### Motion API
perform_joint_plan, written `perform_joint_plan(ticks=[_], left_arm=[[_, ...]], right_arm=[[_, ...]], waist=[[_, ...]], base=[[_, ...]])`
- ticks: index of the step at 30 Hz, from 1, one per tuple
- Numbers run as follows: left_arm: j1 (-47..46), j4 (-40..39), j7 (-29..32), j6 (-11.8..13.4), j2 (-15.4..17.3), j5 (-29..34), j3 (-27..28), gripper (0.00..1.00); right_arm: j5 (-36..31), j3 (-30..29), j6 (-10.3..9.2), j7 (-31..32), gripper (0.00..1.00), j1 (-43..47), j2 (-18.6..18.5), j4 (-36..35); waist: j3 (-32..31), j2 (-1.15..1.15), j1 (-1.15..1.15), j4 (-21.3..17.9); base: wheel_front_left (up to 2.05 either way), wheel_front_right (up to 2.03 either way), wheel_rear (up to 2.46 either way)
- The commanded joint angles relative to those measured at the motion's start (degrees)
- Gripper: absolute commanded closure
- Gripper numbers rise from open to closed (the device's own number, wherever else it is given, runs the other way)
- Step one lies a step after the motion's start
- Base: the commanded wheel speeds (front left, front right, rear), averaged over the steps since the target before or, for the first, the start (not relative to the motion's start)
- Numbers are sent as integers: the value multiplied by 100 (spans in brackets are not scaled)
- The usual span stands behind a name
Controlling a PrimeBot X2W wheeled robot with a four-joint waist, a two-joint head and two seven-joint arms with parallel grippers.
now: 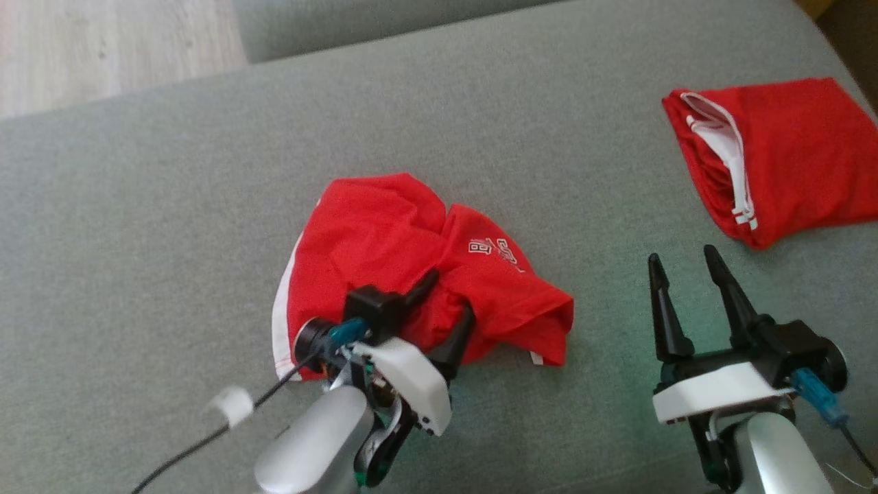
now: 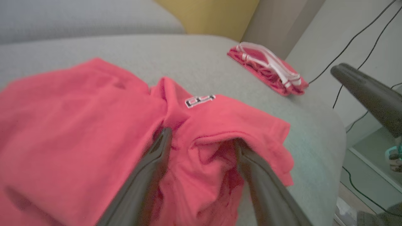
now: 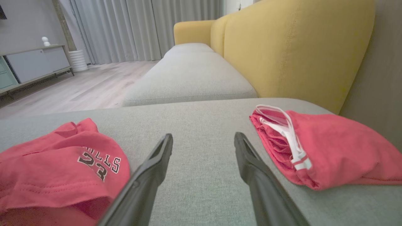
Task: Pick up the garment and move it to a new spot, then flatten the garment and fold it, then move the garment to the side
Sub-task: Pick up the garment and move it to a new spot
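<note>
A crumpled red garment (image 1: 384, 240) with a white side stripe and a printed logo lies in the middle of the grey sofa cushion (image 1: 171, 206). My left gripper (image 1: 451, 295) is at its near edge, fingers spread apart and pushed into the folds. In the left wrist view the red cloth (image 2: 78, 125) bunches up between and around the left gripper (image 2: 202, 138), whose jaws stand wide and do not pinch it. My right gripper (image 1: 682, 257) stands open over bare cushion to the garment's right, nothing between its fingers. In the right wrist view the garment (image 3: 62, 163) lies left of the right gripper (image 3: 203, 136).
A second red garment (image 1: 789, 165) with white trim lies folded at the cushion's far right (image 3: 329, 147) (image 2: 267, 72). A yellow sofa back (image 3: 282, 56) rises behind it. Wooden floor (image 1: 103, 48) lies beyond the cushion's far left edge. Cables hang past the cushion's right end (image 2: 355, 40).
</note>
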Motion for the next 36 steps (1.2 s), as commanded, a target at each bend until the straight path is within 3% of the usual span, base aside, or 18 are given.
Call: perform_joint_plan(ticks=[1,5,13,21,25,36], left_arm=[[-27,-183,-197,69,32,64,178,0],[435,-493,-688,348,281,160,298,0],[1466,-1204,-1431,1168,828,279,843,0],[2246,-1474,-1595,1368,917,505,1610,0],[2602,-1582,-1597,1231,827,755,2107,0],[3001,-1477,-1599,425,417,1405,3065,0]], right_arm=[[-25,88,40,-77,0,-111,-1,-169],[-88,-71,40,-77,0,30,0,-231],[-283,-430,40,-77,0,348,-46,-282],[-370,-610,40,-77,0,671,-72,-121],[-361,-654,40,-77,0,805,-63,-54],[-221,-681,40,-78,0,1006,-22,-5]], waist=[[-129,0,0,27],[-377,0,0,148],[-709,0,0,576],[-982,0,0,1029],[-1051,0,0,1172],[-1094,0,0,1259]], base=[[0,0,0],[0,0,0],[0,0,0],[0,0,0],[0,0,0],[0,0,0]])
